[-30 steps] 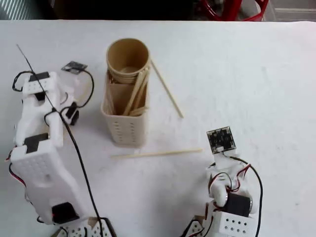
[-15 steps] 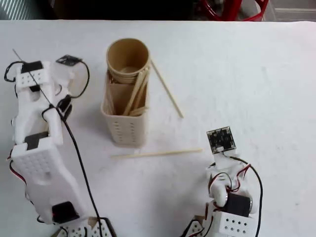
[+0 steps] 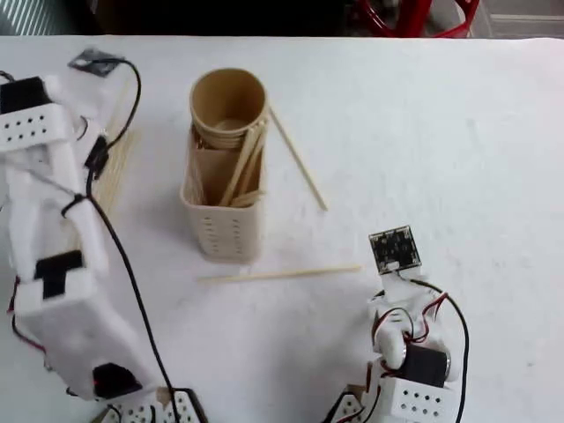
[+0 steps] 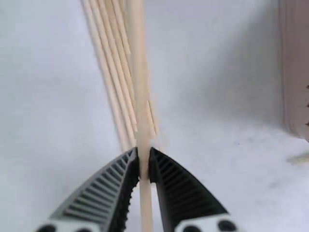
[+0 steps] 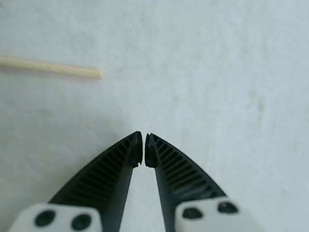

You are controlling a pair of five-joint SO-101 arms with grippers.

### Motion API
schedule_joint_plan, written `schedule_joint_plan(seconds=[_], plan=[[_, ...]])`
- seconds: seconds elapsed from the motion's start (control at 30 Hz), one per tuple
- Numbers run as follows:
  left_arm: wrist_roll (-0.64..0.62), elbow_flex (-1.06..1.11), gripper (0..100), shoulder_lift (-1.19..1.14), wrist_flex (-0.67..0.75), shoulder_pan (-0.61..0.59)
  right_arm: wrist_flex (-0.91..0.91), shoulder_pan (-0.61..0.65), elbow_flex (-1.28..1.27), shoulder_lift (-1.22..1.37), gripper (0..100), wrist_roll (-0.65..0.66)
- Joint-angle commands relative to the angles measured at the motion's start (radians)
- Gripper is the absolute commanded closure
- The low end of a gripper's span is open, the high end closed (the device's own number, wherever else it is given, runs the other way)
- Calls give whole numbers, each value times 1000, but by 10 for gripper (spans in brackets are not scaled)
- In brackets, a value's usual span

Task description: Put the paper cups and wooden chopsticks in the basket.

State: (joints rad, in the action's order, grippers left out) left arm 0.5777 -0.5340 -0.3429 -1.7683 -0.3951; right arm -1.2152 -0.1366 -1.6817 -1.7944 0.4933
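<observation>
A cream perforated basket stands left of the table's middle with stacked paper cups and a few chopsticks inside. One chopstick lies on the table to the right of the cups. Another chopstick lies flat in front of the basket; its tip shows ahead of my right gripper, which is shut and empty at the front right. My left gripper is shut on a single chopstick above a bundle of chopsticks lying on the table left of the basket; that bundle shows beside the left arm.
The white left arm fills the left edge of the table, with its black cable trailing toward the front. The right arm's base sits at the front right. Red metal legs stand beyond the far edge. White tabletop lies open on the right.
The left arm has swung away from the basket toward the far left corner, uncovering the chopstick bundle on the table. The right arm has not moved.
</observation>
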Motion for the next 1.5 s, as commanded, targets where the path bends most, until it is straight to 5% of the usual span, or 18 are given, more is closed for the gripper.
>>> schedule_joint_plan(seconds=[0.0, 0.43, 0.83, 1.23, 1.47], plan=[[-37, 89, 977, 314, 0, 41, -2, -10, -9, -7, 974, 9], [-238, 543, 977, 1127, 390, 377, -2, -10, -9, -7, 974, 9], [-319, 554, 977, 1076, 675, 797, -2, -12, -9, -7, 974, 9], [-262, 977, 978, 1162, 980, 823, -2, -12, -9, -7, 974, 9], [-258, 1155, 978, 1282, 1011, 763, -2, -12, -9, -7, 974, 9]])
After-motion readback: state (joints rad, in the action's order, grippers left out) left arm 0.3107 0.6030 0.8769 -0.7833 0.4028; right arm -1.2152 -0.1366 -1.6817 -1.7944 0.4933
